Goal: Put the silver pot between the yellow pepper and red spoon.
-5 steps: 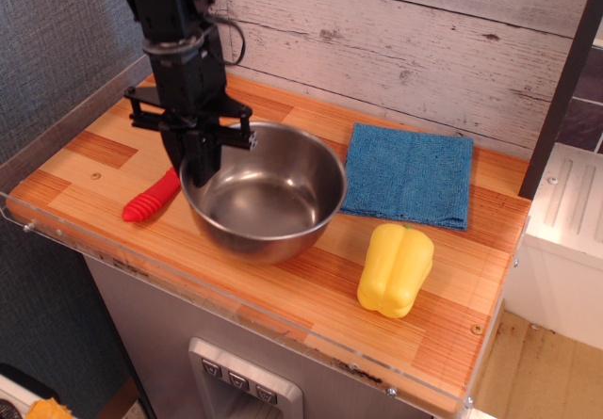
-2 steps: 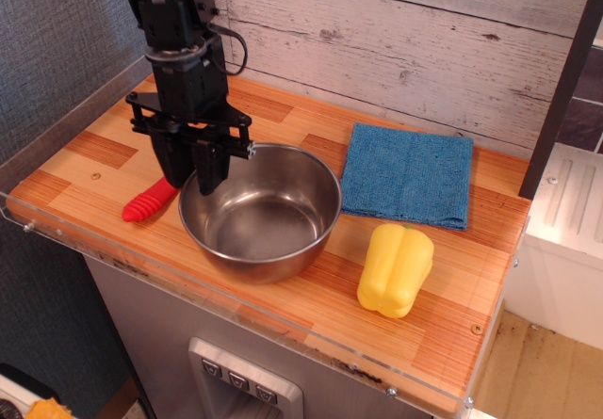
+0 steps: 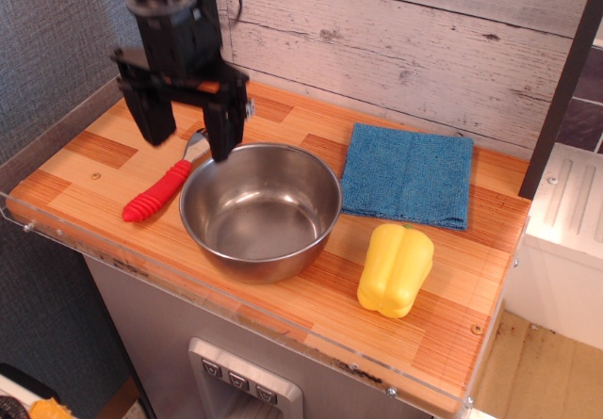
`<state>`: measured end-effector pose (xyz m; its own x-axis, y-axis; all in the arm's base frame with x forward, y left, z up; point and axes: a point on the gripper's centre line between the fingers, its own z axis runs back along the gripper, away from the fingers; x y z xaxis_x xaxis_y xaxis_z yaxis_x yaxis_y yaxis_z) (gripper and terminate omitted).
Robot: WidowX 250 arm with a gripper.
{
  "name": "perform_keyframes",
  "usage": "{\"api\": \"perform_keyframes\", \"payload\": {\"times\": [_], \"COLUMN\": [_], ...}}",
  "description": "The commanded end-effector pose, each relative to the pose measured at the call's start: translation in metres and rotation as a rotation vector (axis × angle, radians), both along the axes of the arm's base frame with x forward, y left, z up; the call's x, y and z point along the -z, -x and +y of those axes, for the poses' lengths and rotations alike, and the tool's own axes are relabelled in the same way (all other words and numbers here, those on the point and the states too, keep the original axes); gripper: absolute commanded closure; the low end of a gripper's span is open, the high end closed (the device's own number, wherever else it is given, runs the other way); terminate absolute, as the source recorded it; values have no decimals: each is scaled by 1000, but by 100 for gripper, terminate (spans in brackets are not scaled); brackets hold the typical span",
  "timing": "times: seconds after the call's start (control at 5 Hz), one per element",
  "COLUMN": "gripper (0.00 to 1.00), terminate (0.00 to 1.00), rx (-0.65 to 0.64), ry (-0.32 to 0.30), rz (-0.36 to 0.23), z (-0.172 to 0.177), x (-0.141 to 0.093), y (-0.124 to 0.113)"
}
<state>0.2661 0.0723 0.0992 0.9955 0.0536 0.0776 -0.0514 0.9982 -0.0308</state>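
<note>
The silver pot [image 3: 261,209] stands upright on the wooden counter, between the red spoon [image 3: 158,191] on its left and the yellow pepper [image 3: 395,269] at its front right. The spoon's silver head [image 3: 195,142] lies near the pot's back left rim. My gripper [image 3: 188,133] hangs open and empty above the spoon's head and the pot's left rim, with its two black fingers spread wide and clear of the pot.
A folded blue cloth [image 3: 409,174] lies behind the pepper, to the right of the pot. A clear acrylic lip [image 3: 236,311] runs along the counter's front edge. A white plank wall [image 3: 405,42] stands close behind.
My gripper has let go of the pot's left rim, opened wide and risen. The pot settled a little lower and left onto the counter, and the spoon's head has come into view.
</note>
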Motion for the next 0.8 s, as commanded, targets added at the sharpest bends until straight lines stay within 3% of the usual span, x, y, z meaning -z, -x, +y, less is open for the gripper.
{"api": "perform_keyframes", "payload": {"times": [0.0, 0.2, 0.4, 0.6], "gripper": [0, 0, 0, 0], "terminate": [0, 0, 0, 100], "rx": [85, 177, 177, 177], "ry": [-51, -16, -16, -16], "rz": [-99, -38, -38, -38], "z": [-15, -19, -19, -19], "x": [-36, -29, -29, -29], "y": [-24, -26, -26, -26]}}
